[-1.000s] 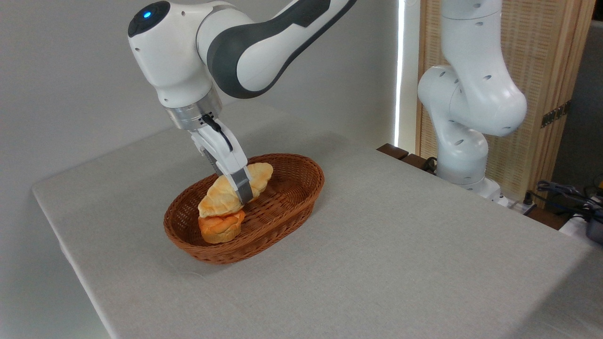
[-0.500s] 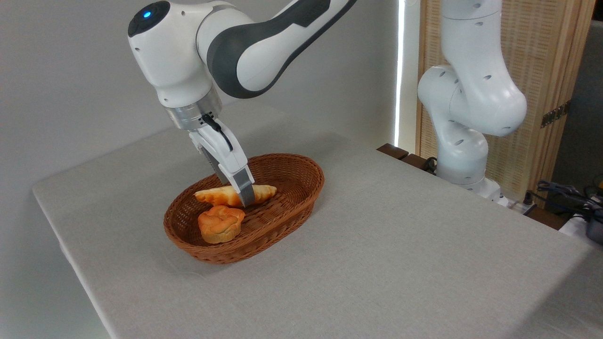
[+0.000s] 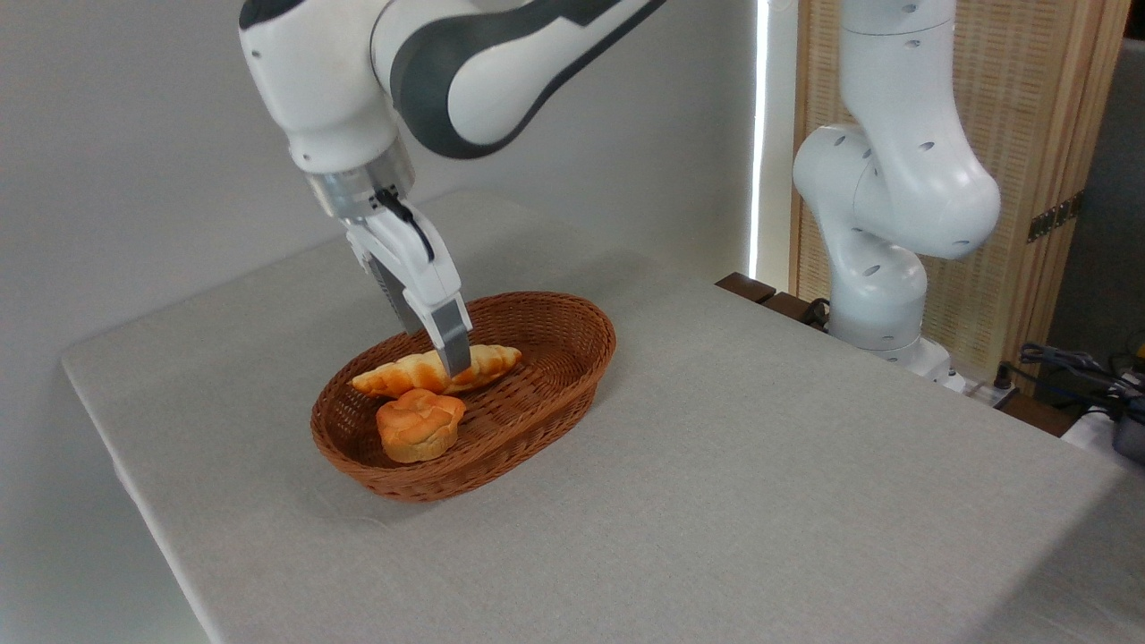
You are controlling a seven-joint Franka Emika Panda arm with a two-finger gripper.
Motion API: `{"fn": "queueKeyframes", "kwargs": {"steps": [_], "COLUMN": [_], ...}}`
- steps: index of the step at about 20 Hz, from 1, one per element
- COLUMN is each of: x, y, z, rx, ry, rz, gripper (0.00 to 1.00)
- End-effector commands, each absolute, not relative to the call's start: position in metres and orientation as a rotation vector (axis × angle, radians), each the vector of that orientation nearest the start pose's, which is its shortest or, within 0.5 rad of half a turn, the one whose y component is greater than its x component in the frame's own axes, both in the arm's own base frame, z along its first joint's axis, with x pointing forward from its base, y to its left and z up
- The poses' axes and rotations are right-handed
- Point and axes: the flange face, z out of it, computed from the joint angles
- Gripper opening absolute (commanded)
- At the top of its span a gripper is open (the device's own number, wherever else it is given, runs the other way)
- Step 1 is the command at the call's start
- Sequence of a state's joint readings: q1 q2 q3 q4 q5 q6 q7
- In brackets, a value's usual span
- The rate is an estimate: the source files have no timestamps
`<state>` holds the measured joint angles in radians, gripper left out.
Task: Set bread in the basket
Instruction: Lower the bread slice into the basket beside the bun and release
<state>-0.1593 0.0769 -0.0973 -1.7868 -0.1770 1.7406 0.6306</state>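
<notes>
The scene is bright and evenly lit, with soft, diffuse light. A narrow vertical strip of daylight (image 3: 761, 134) by the wooden panel is blown out to white. Shadows are faint: a pale one lies on the desk (image 3: 716, 465) below the basket (image 3: 555, 394), and the basket's inside is slightly darker. The arm (image 3: 501, 63) shows mild sheen. Focus is sharp throughout, without visible blur or edge distortion.

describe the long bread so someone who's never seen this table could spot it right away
On the grey table sits one oval reddish-brown wicker basket. Inside, toward its far side under the gripper, lies the bread: long, flattish, pale golden, with pointed ends. The round bun in front of it is darker orange.
</notes>
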Motion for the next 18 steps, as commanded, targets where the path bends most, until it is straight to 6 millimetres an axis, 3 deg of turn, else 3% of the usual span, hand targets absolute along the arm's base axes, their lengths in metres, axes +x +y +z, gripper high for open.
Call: {"fn": "queueKeyframes", "kwargs": {"steps": [1,3,5,10,14,18], "x": [0.550,0.555,0.560,0.572,0.569,0.568], "y": [-0.147,-0.133,-0.092,-0.023,0.001,-0.002], "z": [0.525,0.547,0.565,0.590,0.592,0.595], "rx": [-3.003,-2.982,-3.008,-3.027,-3.000,-3.015], "ry": [1.324,1.287,1.189,1.013,1.049,1.037], "rz": [0.072,0.006,-0.052,-0.142,-0.127,-0.138], "gripper": [1.00,1.00,1.00,1.00,1.00,1.00]}}
